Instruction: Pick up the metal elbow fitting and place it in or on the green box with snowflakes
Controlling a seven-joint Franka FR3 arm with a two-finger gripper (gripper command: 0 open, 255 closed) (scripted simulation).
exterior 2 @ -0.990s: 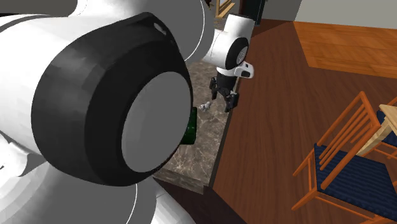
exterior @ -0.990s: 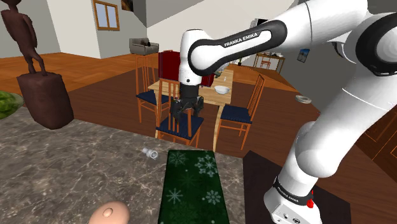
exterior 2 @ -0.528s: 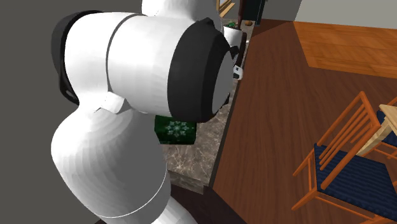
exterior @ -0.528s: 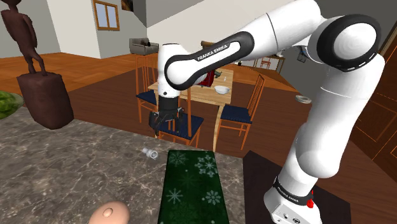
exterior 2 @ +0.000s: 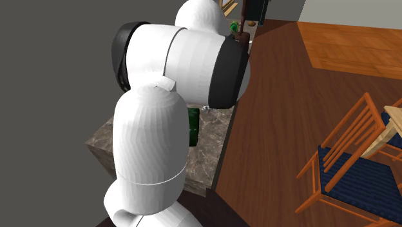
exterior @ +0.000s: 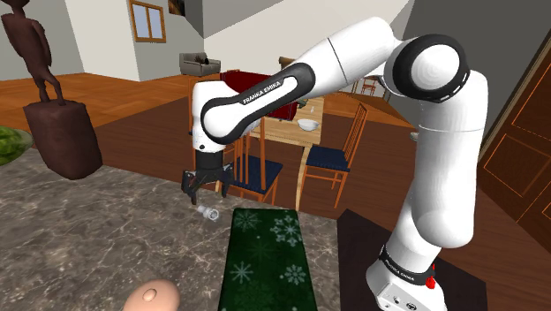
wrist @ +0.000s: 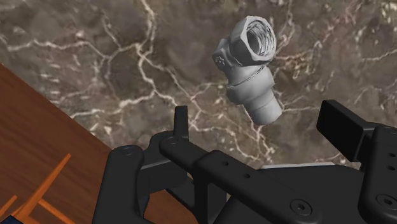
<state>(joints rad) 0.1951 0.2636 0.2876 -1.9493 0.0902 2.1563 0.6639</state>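
Note:
A small silvery metal elbow fitting (exterior: 208, 212) lies on the dark marble counter (exterior: 97, 230), just off the far left corner of the green box with white snowflakes (exterior: 267, 258). My black gripper (exterior: 206, 184) hangs open a little above the fitting, slightly toward the counter's far edge. In the wrist view the fitting (wrist: 251, 69) shows its threaded hexagonal end and lies ahead of the gripper (wrist: 261, 130), between the lines of the two spread fingers and untouched. In the second exterior view the arm covers most of the scene and only an edge of the green box (exterior 2: 192, 126) peeks out.
A dark brown statue (exterior: 49, 93) stands at the counter's far left with a green object (exterior: 8, 144) beside it. A pale egg-like object (exterior: 153, 296) sits near the front edge. Beyond the counter's far edge stand wooden chairs (exterior: 250, 168) and a dining table (exterior: 296, 124).
The arm has swung toward the shoulder view's left and lowered, bringing the open gripper from above the box's far end to just over the fitting. The fitting and the box have stayed put.

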